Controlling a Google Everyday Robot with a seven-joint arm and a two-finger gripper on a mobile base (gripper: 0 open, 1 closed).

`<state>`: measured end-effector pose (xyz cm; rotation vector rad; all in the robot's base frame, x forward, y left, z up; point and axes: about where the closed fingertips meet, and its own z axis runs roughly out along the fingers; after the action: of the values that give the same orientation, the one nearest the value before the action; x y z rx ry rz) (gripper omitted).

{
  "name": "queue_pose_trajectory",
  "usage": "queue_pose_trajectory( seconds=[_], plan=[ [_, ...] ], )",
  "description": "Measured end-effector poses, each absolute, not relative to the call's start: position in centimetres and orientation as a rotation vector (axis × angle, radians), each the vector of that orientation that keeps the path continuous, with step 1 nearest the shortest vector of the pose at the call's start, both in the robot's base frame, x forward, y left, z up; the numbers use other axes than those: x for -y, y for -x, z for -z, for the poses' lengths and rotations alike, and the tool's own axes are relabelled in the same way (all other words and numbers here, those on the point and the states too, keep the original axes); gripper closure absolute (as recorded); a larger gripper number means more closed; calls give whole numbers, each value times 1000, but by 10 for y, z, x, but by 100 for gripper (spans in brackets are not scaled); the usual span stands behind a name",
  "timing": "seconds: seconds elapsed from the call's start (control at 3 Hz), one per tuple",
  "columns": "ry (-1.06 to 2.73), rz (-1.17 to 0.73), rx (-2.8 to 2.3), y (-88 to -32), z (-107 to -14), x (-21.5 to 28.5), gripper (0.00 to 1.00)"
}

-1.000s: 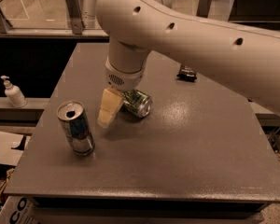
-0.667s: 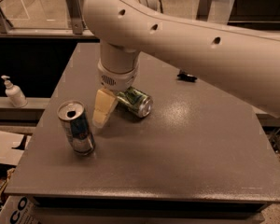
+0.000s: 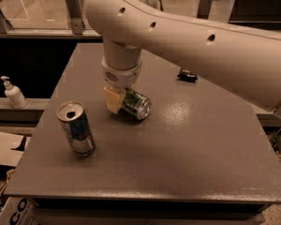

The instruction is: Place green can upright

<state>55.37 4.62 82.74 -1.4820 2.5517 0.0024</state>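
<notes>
Since a second ago the gripper (image 3: pixel 117 101) has drawn in and settled lower against the left end of the green can (image 3: pixel 137 106), the wrist standing almost straight above it. Whether it grips the can or only touches it cannot be told. The can lies on its side near the middle of the table (image 3: pixel 187 158), so this low approach likely prepares to pick it up. A blue-and-silver can (image 3: pixel 76 128) stands upright nearby, apart, leaving room.
</notes>
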Motion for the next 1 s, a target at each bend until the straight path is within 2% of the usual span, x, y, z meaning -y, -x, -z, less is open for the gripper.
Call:
queue_pose_trajectory(
  seconds=[0.33, 0.67, 1.0],
  plan=[
    [1461, 0, -2558, -557, -832, -40, 64],
    [1409, -91, -2527, -562, -847, -35, 87],
    [1351, -266, -2428, -563, -871, -31, 100]
  ],
)
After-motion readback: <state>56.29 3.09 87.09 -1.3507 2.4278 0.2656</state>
